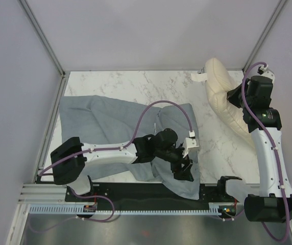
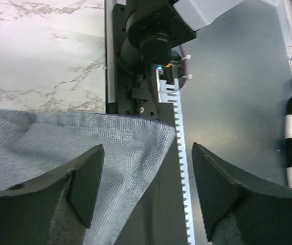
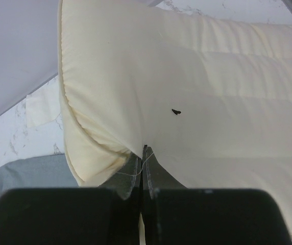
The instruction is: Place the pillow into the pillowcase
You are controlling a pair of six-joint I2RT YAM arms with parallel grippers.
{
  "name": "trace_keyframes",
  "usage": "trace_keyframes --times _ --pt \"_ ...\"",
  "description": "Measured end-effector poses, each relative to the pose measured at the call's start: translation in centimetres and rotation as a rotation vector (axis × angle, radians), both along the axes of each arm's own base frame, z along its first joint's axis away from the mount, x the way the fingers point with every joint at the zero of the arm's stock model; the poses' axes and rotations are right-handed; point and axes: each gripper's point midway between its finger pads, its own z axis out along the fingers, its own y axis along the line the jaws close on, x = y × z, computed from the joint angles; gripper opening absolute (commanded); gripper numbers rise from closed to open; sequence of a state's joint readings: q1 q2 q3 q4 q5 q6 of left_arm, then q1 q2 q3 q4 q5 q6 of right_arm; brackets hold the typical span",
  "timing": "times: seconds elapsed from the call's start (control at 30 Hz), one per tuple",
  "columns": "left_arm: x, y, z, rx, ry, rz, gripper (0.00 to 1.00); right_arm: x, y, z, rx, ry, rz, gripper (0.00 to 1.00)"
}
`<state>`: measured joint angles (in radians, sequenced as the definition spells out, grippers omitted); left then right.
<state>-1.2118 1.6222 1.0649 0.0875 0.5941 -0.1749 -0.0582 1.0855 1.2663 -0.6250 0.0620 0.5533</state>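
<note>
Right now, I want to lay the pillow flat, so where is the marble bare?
The table is bare along its far edge, between back wall and pillowcase, and in a patch between pillowcase and pillow. Left and near-centre are crowded: fabric with the left gripper over it.

The white marble-patterned bench (image 1: 136, 84) carries the pillowcase (image 1: 100, 120), spread paler grey-blue side up across its left and middle, rumpled. The case's near right corner hangs past the bench's near edge onto the black rail (image 1: 130, 193). The cream pillow (image 1: 220, 89) curves along the far right corner, beside a small white scrap (image 1: 199, 76).
</note>
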Motion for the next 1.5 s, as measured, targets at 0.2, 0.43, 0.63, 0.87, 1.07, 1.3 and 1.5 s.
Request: trace_keyframes --times 0.2,0.43,0.63,0.87,1.07,1.3,1.5 --pt "4.6 1.4 1.2 0.036 -0.074 0.24 0.91 -0.6 1.5 -0.5 0.027 0.009 0.088 0.0" --pt "16.7 8.7 2.9 0.134 -0.066 0.76 0.91 -2.5 5.1 -3.1 0.064 0.051 0.267 0.0" --pt "18.2 13.3 1.0 0.347 -0.063 0.947 0.88 -5.8 9.3 -3.9 0.079 0.056 0.438 0.0" --pt "17.3 15.7 -4.5 0.587 -0.008 0.966 0.87 -7.4 10.6 -2.6 0.073 0.01 0.504 0.0" --pt "17.6 16.7 -8.5 0.748 -0.006 0.99 0.69 -7.5 10.7 -3.0 0.072 0.02 0.511 0.0" --pt "19.6 16.5 -10.5 0.83 -0.05 1.053 0.5 -7.7 10.8 -3.8 0.077 0.037 0.518 0.0" --pt "21.1 17.0 -11.0 0.871 -0.097 1.115 0.08 -7.8 10.8 -3.8 0.073 0.037 0.524 0.0"
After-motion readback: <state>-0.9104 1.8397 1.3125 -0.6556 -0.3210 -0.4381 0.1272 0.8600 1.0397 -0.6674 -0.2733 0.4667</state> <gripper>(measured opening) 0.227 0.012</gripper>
